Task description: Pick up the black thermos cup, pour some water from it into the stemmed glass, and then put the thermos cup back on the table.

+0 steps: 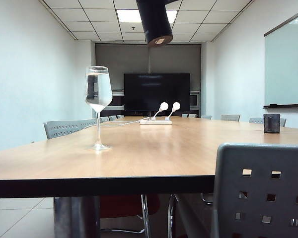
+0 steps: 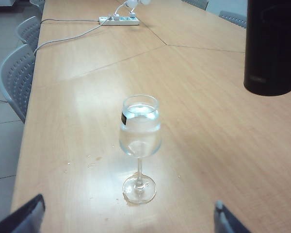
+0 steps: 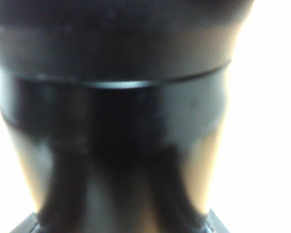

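On my exterior view, the stemmed glass [image 1: 98, 106] stands upright on the table [image 1: 154, 153], toward the left side. Its tall bowl holds clear water to roughly two thirds of its height, and a small dark label shows on the bowl. From the left wrist view I look down on the same glass [image 2: 139, 145], foot flat on the light wood, with a few small droplets on the tabletop beside it.

The black thermos cup [image 1: 154, 22] hangs in the air high above the table, only its lower body and base in sight, the base tilted slightly toward the camera. Its long axis runs close to vertical, base down. I cannot see its lid or spout. In the left wrist view it [image 2: 272, 46] floats well clear of the glass, off to one side.

My left gripper [image 2: 128, 218] hovers near the glass, fingers spread wide with nothing between them. My right gripper [image 3: 123, 225] shows only dark finger tips at the frame edge, closed around the thermos body, which fills that view.

A small dark square cup [image 1: 271, 123] sits far right.
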Tool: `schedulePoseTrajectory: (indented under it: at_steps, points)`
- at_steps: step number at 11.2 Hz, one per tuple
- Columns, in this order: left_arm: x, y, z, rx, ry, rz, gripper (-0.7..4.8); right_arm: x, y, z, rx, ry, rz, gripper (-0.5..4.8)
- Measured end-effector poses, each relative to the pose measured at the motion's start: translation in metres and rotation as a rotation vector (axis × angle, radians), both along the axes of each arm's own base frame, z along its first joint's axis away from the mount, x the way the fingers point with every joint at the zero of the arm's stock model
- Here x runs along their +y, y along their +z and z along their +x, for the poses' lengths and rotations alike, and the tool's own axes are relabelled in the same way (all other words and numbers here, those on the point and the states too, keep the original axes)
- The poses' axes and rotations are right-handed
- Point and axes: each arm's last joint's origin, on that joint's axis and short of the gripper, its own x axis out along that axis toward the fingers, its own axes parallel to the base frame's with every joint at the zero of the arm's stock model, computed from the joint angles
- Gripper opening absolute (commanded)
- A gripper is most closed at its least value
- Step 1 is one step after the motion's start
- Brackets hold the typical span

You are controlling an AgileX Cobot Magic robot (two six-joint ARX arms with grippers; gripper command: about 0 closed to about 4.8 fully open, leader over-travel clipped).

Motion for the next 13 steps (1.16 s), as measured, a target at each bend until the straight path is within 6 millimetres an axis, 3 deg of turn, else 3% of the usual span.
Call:
schedulePoseTrajectory:
  at_steps: [2, 3, 4, 5, 8, 10, 13]
  points:
    - [0.0, -0.001, 0.0, 0.009, 0.0, 0.006, 4.79, 0.011, -0.046, 0.02, 0.024, 0.0, -0.014, 2.11]
    - [0.0, -0.002, 0.0, 0.019, 0.0, 0.009, 4.79, 0.012, -0.057, 0.022, 0.045, -0.001, -0.025, 2.1]
    - [0.0, -0.003, 0.0, 0.031, 0.0, 0.013, 4.79, 0.015, -0.085, 0.028, 0.072, -0.002, -0.03, 2.1]
    - [0.0, -0.004, 0.0, 0.035, 0.0, 0.014, 4.79, 0.016, -0.154, 0.031, 0.156, -0.028, 0.022, 2.1]
    - [0.0, -0.005, 0.0, 0.043, -0.002, 0.036, 4.79, 0.013, -0.188, 0.025, 0.121, -0.035, 0.088, 2.1]
    - [0.0, -0.005, -0.001, 0.044, -0.004, 0.044, 4.79, 0.011, -0.195, 0.021, 0.041, -0.032, 0.151, 2.1]
    - [0.0, -0.006, -0.001, 0.05, -0.004, 0.045, 4.79, 0.003, -0.228, 0.011, 0.027, -0.109, 0.147, 1.69]
